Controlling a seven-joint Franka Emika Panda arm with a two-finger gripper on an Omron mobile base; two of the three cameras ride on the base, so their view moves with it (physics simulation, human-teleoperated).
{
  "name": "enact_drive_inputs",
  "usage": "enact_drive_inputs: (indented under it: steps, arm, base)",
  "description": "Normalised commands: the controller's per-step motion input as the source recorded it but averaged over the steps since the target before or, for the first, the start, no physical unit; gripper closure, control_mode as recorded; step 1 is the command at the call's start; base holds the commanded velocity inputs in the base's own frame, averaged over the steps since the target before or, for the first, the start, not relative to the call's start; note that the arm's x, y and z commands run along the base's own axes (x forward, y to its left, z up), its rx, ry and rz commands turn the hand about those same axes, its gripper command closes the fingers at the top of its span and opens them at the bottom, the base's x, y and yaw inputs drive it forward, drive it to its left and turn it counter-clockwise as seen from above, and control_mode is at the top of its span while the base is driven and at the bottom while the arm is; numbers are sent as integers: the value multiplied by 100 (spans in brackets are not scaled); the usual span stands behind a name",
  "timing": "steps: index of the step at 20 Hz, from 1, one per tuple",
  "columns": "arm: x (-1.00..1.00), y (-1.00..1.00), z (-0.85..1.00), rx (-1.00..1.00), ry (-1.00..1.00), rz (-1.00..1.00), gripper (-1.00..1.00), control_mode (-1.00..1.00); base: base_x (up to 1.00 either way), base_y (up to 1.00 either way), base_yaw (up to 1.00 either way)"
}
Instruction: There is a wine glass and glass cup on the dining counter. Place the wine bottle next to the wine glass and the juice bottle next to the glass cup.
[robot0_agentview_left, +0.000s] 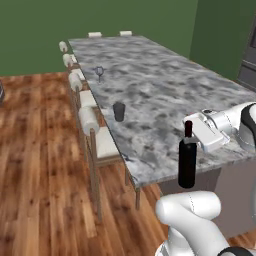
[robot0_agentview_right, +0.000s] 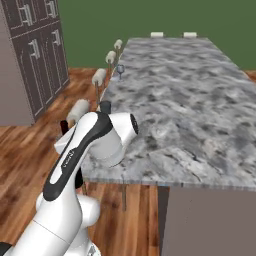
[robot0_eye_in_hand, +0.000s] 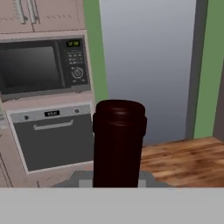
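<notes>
Left base view: green walls and wood floor surround a long marbled tabletop lined with stools. The wine glass stands near its stool-side edge, the glass cup nearer. The end effector is clamped on the wine bottle, upright at the near edge.

Right base view: the arm hides the bottle; wine glass beyond.

Hand view: the bottle's dark red top before a microwave.

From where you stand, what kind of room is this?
Likely a home kitchen with a dining area: a long marbled dining counter lined with stools, plus a built-in microwave above an oven.
</notes>
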Motion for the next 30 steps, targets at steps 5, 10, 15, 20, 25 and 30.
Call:
enact_drive_inputs:
  steps: [5, 10, 15, 20, 25, 30]
  arm:
    - [0, 0, 0, 0, 0, 0, 100, 100]
    - [0, 0, 0, 0, 0, 0, 100, 100]
    - [0, 0, 0, 0, 0, 0, 100, 100]
    - [0, 0, 0, 0, 0, 0, 100, 100]
    - [0, 0, 0, 0, 0, 0, 100, 100]
    - [0, 0, 0, 0, 0, 0, 100, 100]
  base:
    - [30, 84, -2]
    - [30, 84, -3]
    - [31, 81, -4]
    - [31, 80, -6]
    - [44, 76, -8]
    - [55, 67, -13]
